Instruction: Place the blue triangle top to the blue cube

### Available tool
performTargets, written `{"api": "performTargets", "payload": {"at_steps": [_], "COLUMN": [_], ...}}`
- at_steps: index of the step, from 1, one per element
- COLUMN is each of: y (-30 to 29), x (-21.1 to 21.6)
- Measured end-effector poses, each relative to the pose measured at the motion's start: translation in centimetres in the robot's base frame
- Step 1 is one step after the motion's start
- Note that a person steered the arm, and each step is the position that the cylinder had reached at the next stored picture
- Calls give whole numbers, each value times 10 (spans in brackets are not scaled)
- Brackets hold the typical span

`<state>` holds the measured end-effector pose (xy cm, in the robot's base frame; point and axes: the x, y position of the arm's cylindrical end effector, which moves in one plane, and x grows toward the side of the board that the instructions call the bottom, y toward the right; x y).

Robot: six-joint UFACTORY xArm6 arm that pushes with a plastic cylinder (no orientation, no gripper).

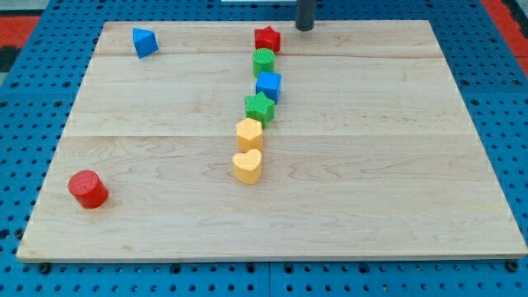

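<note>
The blue triangle [144, 41] lies near the top left corner of the wooden board [371, 165]. The blue cube [268, 85] sits in a column of blocks near the middle top, far to the right of the triangle. My tip [304, 27] is at the board's top edge, just right of the red star [266, 39] and far right of the blue triangle.
The column runs downward: red star, green cylinder [263, 61], blue cube, green star [259, 106], yellow hexagon [249, 134], yellow heart [247, 166]. A red cylinder [87, 189] stands near the bottom left corner. Blue pegboard surrounds the board.
</note>
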<state>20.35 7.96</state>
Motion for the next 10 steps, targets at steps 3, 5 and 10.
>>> {"api": "performTargets", "payload": {"at_steps": [3, 5, 10], "y": [-3, -28, -81], "x": [21, 36, 36]}}
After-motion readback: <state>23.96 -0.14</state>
